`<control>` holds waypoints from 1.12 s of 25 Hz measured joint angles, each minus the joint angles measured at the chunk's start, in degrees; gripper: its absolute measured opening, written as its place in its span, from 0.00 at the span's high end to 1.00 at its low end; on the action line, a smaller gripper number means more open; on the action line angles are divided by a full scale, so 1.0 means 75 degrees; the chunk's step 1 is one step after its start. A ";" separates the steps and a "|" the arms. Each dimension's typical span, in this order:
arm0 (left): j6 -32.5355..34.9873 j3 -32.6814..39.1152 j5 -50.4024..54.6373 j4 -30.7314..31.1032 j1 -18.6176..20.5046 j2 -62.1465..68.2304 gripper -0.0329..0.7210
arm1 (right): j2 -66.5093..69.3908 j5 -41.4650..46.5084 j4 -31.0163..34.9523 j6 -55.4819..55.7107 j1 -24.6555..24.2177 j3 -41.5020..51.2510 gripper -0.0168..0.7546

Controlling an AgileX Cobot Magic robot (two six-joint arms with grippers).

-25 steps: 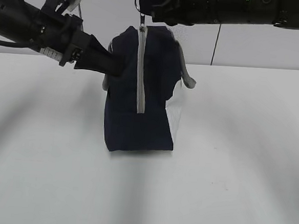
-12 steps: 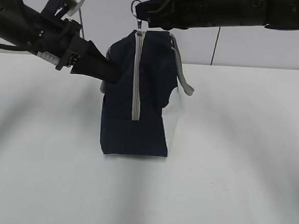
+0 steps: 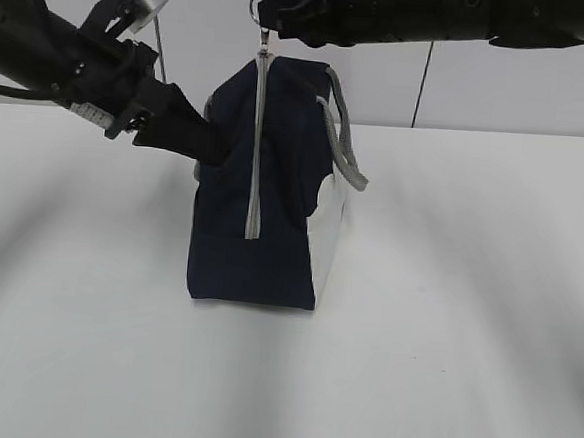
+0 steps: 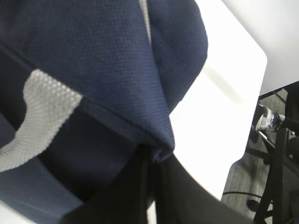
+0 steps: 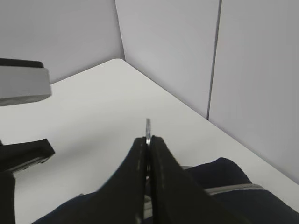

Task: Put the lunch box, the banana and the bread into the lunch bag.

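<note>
I see the bag (image 3: 263, 207) upright mid-frame on the white table (image 3: 445, 320), zipper (image 3: 257, 146) facing me. My right gripper (image 3: 271, 15), top centre, is clamped on the ring pull (image 3: 257, 4); my left gripper (image 3: 212, 143) pinches the bag's upper-left fabric, beside a grey handle (image 3: 342, 142).

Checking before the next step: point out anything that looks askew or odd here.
The lunch bag stands up on one narrow end, its zipper running vertically. The right gripper pinches the ring pull at the top, and the left gripper pinches the fabric at the side. No food or box shows.
</note>
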 joint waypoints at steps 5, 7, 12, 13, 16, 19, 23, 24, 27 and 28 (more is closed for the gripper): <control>0.0000 0.0000 -0.0128 0.0151 0.0000 0.0000 0.95 | 0.0283 0.0000 -0.0410 0.0421 -0.0108 -0.0313 1.00; 0.0033 0.0000 -0.0219 0.0158 0.0000 0.0000 0.95 | 0.0329 0.0000 -0.0586 0.0614 -0.0134 -0.0375 1.00; 0.0404 0.0000 -0.0328 0.0125 0.0000 0.0000 0.95 | 0.0479 0.0000 -0.0982 0.1155 -0.0338 -0.0432 1.00; 0.0451 0.0000 -0.0350 0.0096 0.0000 0.0000 0.95 | 0.0494 -0.0007 -0.1020 0.1254 -0.0378 -0.0450 1.00; 0.0666 0.0000 -0.0364 -0.0055 0.0000 0.0000 0.95 | 0.0507 -0.0155 -0.1102 0.1649 -0.0481 -0.0450 1.00; 0.0963 0.0000 -0.0402 -0.0361 0.0000 0.0000 0.95 | 0.0511 -0.0200 -0.1333 0.2107 -0.0538 -0.0456 1.00; 0.1539 0.0023 -0.0409 -0.0693 0.0000 0.0000 0.96 | 0.0524 -0.0234 -0.1764 0.2545 -0.0557 -0.0456 1.00; 0.1623 0.0028 -0.0400 -0.0732 0.0000 0.0000 0.96 | 0.0524 -0.0234 -0.1784 0.2571 -0.0557 -0.0456 1.00; 0.1759 0.0051 -0.0402 -0.0778 0.0000 0.0000 0.96 | 0.0570 -0.0207 -0.1812 0.2621 -0.0557 -0.0468 1.00; 0.1826 0.0051 -0.0402 -0.0802 0.0000 0.0000 0.96 | 0.0603 -0.0168 -0.1817 0.2621 -0.0557 -0.0468 1.00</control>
